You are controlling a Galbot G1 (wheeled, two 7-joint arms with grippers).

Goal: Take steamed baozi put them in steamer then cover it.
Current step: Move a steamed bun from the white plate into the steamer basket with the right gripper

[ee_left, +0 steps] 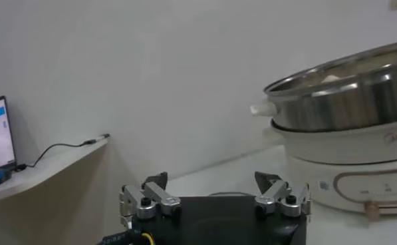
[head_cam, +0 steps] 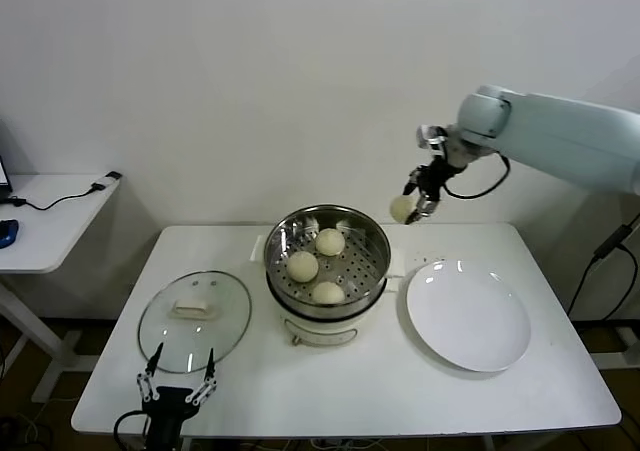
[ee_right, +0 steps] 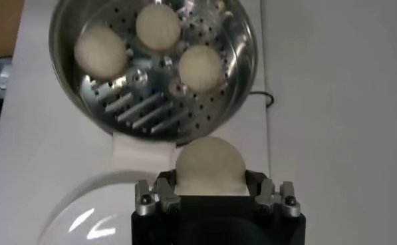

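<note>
There are four steamed baozi: three lie on the perforated tray inside the steamer (head_cam: 327, 271), namely one (head_cam: 330, 241) toward the back, one (head_cam: 303, 266) on the robot's left and one (head_cam: 327, 292) at the front, and a fourth baozi (head_cam: 402, 208) is up in the air. One cover (head_cam: 194, 320), one white plate (head_cam: 468, 315) and two white tables (head_cam: 120, 391) (head_cam: 50, 241) complete the count.

Even bright light; glare on the steamer (head_cam: 327, 261); soft shadows.
</note>
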